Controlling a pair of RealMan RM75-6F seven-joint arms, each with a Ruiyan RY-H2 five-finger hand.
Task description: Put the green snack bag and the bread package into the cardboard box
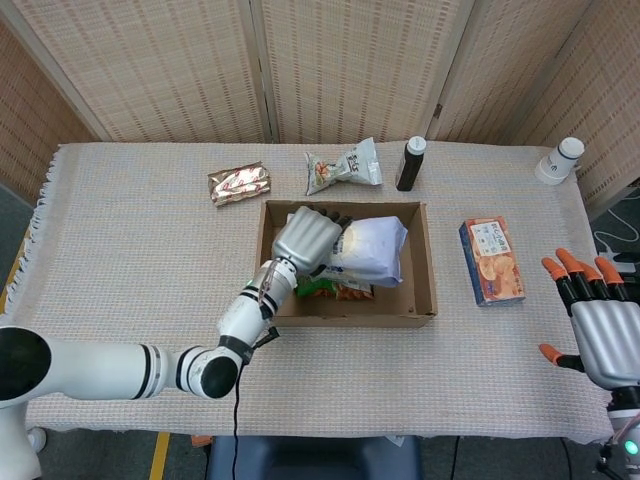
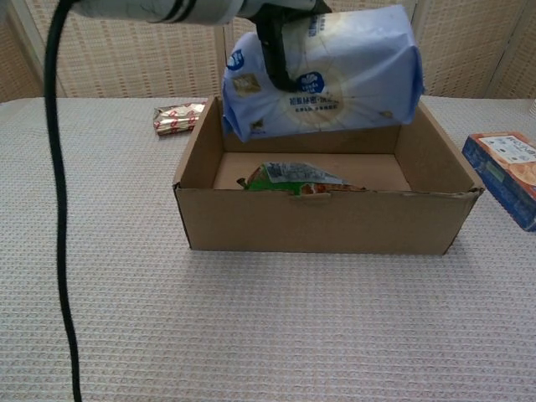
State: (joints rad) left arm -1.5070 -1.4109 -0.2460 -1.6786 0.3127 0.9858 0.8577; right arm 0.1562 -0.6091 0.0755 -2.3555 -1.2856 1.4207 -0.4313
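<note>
My left hand [image 1: 308,240] grips the pale blue bread package [image 1: 370,250] and holds it in the air over the open cardboard box [image 1: 430,270]. In the chest view the bread package [image 2: 327,71] hangs above the box [image 2: 327,222], my left hand's dark fingers [image 2: 276,54] wrapped around its left part. The green snack bag [image 2: 293,176] lies flat on the box floor; in the head view only a strip of the snack bag [image 1: 330,290] shows beneath the hand and package. My right hand [image 1: 600,335] hovers open at the table's right front edge, holding nothing.
A blue cracker box [image 1: 491,260] lies right of the cardboard box. Behind it are a red-gold wrapper [image 1: 239,182], a white-green snack pouch [image 1: 343,167] and a dark bottle [image 1: 410,164]. A white container [image 1: 559,160] stands far right. A black cable [image 2: 59,209] hangs from my left arm.
</note>
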